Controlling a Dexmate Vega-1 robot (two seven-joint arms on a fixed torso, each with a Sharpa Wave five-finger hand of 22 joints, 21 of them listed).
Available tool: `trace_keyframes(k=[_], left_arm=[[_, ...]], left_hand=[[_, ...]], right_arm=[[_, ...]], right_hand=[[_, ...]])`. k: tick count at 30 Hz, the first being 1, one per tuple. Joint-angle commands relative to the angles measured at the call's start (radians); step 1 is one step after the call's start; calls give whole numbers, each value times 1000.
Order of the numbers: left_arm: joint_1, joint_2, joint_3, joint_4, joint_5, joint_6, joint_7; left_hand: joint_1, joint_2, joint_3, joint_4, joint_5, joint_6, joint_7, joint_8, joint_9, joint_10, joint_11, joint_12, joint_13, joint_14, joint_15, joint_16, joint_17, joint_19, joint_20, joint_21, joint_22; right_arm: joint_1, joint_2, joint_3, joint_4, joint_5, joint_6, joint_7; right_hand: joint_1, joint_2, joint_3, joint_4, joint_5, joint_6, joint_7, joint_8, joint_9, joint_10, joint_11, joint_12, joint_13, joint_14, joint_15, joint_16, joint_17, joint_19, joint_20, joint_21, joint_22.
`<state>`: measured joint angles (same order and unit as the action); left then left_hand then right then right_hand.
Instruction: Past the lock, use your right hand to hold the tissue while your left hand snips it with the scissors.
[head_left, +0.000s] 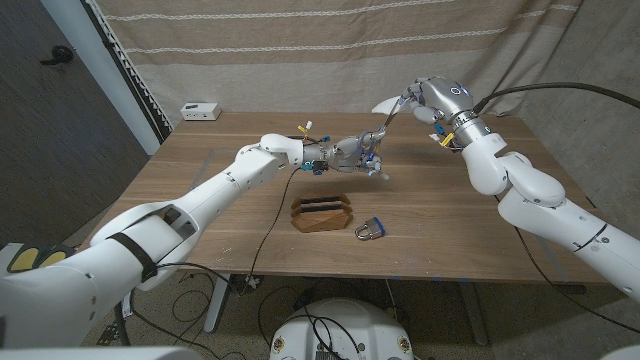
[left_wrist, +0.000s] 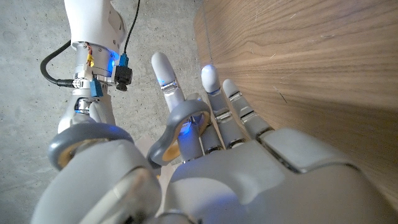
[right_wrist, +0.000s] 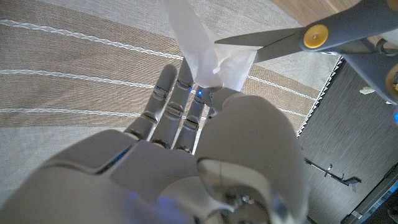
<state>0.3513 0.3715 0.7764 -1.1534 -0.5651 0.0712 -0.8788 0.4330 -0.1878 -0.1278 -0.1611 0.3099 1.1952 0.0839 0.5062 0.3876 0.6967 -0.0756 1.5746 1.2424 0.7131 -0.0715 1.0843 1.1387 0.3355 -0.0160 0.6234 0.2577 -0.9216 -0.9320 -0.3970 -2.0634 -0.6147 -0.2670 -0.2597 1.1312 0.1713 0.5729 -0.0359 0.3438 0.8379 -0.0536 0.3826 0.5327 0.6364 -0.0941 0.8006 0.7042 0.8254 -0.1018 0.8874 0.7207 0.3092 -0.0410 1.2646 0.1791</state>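
Above the far middle of the table my right hand (head_left: 440, 100) pinches a white tissue (head_left: 385, 104), which hangs in the air. My left hand (head_left: 350, 155) holds grey scissors (head_left: 385, 125) with the blades angled up toward the tissue. In the right wrist view the tissue (right_wrist: 200, 53) rises from my right hand's (right_wrist: 205, 149) fingertips, and the blades of the scissors (right_wrist: 280, 38), with a yellow pivot, meet its edge. The left wrist view shows my left hand (left_wrist: 236, 162) with its fingers through the grey handles of the scissors (left_wrist: 180, 124). A blue and silver padlock (head_left: 370, 230) lies nearer the front.
A small wooden holder (head_left: 322, 213) stands just left of the padlock. A white box (head_left: 200, 110) sits at the far left corner of the wooden table (head_left: 220, 190). A striped curtain hangs behind, and a dark door is at the left.
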Motion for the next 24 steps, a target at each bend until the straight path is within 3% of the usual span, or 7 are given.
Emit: trace_keyframes(k=[1,18,22,24], left_arm=[[5,1,-4,-2,-3,-3,0],[23,9,-11,-21,-13,-6,10],[34,9,-18,-28,-20,-14,20],[38,11,-21,-36,-22,-9,30]], left_hand=[[1,6,-29,13,9,13,-2,-2,2,99,-86,10,3,13,-100,9,2,4,2,-1,5],[19,23,-55,13,26,21,-2,-8,2,103,-88,9,3,14,-104,12,2,7,1,-1,6],[128,164,3,16,56,29,-13,-21,-3,113,-96,7,3,7,-115,22,12,0,-4,3,15],[160,212,23,19,56,36,-14,-26,-7,112,-99,7,3,13,-118,17,2,-4,-4,5,17]], right_arm=[[19,-7,-11,14,11,42,28],[-7,-10,10,-5,0,23,21],[-11,-11,13,-8,-3,19,19],[-12,-11,14,-8,-3,17,20]], right_hand=[[-1,10,3,-6,-3,7,-6,-5,0,41,-31,30,145,2,-130,-3,2,8,-72,-2,5],[-10,12,5,-9,-6,7,-8,-9,1,47,-31,21,146,4,-130,-10,7,8,-75,-4,5],[-13,12,6,-10,-7,8,-7,-11,0,48,-32,20,147,2,-130,-13,6,8,-75,-5,5],[-13,12,6,-11,-7,9,-8,-11,0,48,-31,20,148,4,-130,-12,9,8,-75,-5,5]])
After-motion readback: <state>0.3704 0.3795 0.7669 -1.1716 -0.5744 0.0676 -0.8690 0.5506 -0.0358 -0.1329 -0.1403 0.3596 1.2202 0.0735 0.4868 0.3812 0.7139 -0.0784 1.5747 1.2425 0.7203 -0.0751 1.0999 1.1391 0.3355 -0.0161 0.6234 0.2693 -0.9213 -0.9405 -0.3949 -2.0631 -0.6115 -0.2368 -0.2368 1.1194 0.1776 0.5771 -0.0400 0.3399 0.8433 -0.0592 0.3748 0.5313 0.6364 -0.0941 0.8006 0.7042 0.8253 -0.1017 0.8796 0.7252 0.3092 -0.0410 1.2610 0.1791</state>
